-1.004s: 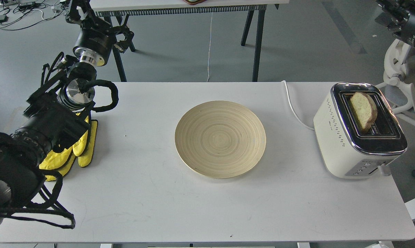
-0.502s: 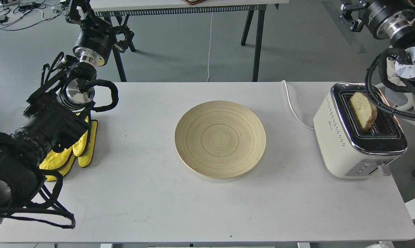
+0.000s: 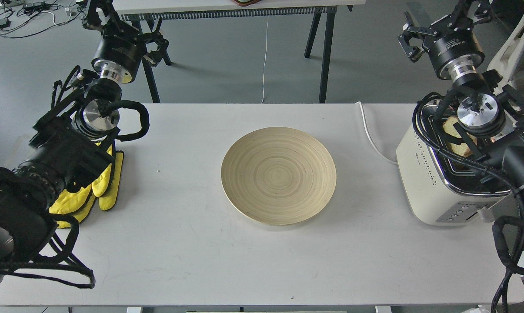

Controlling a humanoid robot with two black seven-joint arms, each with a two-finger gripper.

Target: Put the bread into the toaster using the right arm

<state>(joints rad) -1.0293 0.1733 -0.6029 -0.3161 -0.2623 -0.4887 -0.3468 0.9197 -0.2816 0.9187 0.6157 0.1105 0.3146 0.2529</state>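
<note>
At right of the frame, the bread (image 3: 454, 138) already stands in the toaster (image 3: 422, 174), partly hidden by the right arm (image 3: 479, 115). Its gripper (image 3: 435, 24), upper right, is empty, fingers apart. Task looks essentially done.

Single head view, downward over table (image 3: 201, 261)

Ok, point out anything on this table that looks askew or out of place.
The bread sits in the toaster but is not fully down: its top pokes above the slot, partly hidden by the right arm. Yellow gloves lie crumpled under the left arm. The wooden plate holds nothing. Nothing spilled or damaged.
</note>
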